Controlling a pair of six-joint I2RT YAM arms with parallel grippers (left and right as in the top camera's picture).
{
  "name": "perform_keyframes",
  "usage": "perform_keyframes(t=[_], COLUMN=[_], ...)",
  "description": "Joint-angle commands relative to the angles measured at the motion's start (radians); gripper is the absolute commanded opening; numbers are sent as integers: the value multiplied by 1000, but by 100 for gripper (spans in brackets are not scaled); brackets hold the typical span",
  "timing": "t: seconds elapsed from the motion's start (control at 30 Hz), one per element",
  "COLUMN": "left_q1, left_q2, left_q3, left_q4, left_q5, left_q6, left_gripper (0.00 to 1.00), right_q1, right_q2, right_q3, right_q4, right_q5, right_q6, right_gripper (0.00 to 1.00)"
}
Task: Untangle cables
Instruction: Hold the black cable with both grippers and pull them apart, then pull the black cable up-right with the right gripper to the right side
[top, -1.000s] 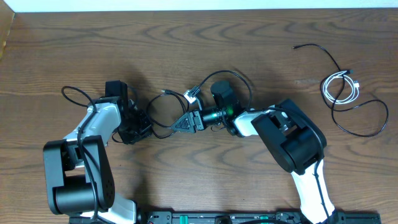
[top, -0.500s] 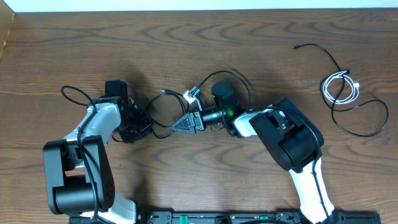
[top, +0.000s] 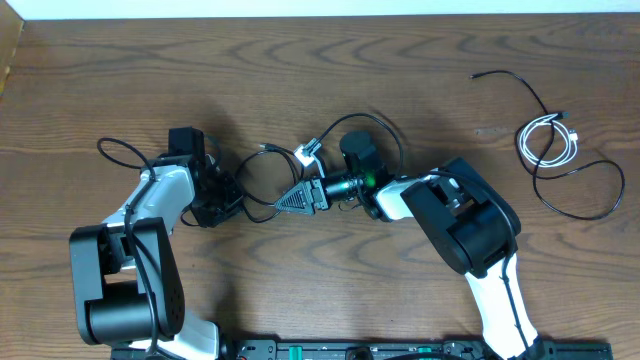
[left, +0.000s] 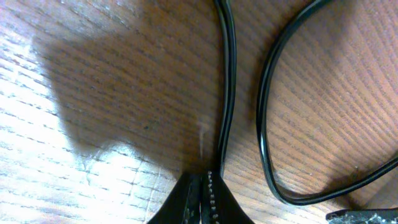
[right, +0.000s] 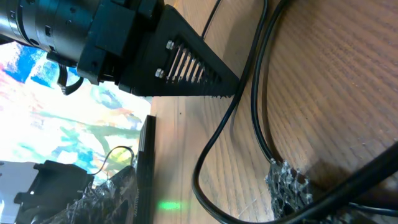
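Black cable (left: 227, 93): lies at table centre, looped between the two arms; the white piece near the right arm's fingers is part of that arm's camera mount.
Far right: second black cable (top: 620, 185) and white cable (top: 540, 121) lie crossed over each other on the wood table (top: 320, 60); one black end trails off toward the far edge.
Surroundings: left arm's own thicker wire (top: 115, 146) bows out at far left, apart from the task's cords.
Obstruction: the right arm's wrist and camera body cover part of the centre loop; its course beneath cannot be traced.
Left claw (left: 200, 199): closed tight; tips pinch the black cable down at the table surface; the cable runs straight away from the tips; a second strand curves beside it, clear of the tips.
Right claw (top: 283, 201): jaws apart; the visible finger's toothed face is bare; nothing held; a black strand passes just beside that fingertip, flat on the wood.
Relative position: the claws point at each other with the centre loop between; the far-right pair lies well apart from both.
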Motion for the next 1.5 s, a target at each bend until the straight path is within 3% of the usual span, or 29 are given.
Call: perform_keyframes(t=[0.0,0.17,0.33,0.47,0.77,0.9,0.93,1.0,1.07,1.2,1.4,1.47], left_q1=[2,2,2,2,2,2,2,3,9,58,172,195], left_q2=[8,8,8,8,8,8,8,8,8,8,8,8], left_q3=[-23,-23,-23,-23,-23,-23,-23,-23,-20,-8,4,4], left_q4=[1,-2,-3,-4,-3,10,17,23,19,19,24,23], left_q5=[-18,-2,58,74,79,175,201,216,236,468,782,809], left_q6=[-6,-10,-9,-8,-8,39,53,60,78,204,296,296], left_gripper=[9,9,9,9,8,8,8,8,8,11,17,17], right_q1=[9,9,14,22,41,41,40,37,27,-8,-68,-85], right_q2=[21,21,21,21,21,21,21,21,17,-10,-136,-188], right_q3=[-13,-12,-11,-11,-10,-10,-10,-10,-10,-10,-10,-10], right_q4=[-5,10,90,158,181,182,181,181,181,186,147,98], right_q5=[15,130,211,271,265,267,267,267,263,198,117,117], right_q6=[9,89,225,338,393,367,345,267,259,258,212,185], right_gripper=[64,62,52,37,37,36,29,1,2,1,1,1])
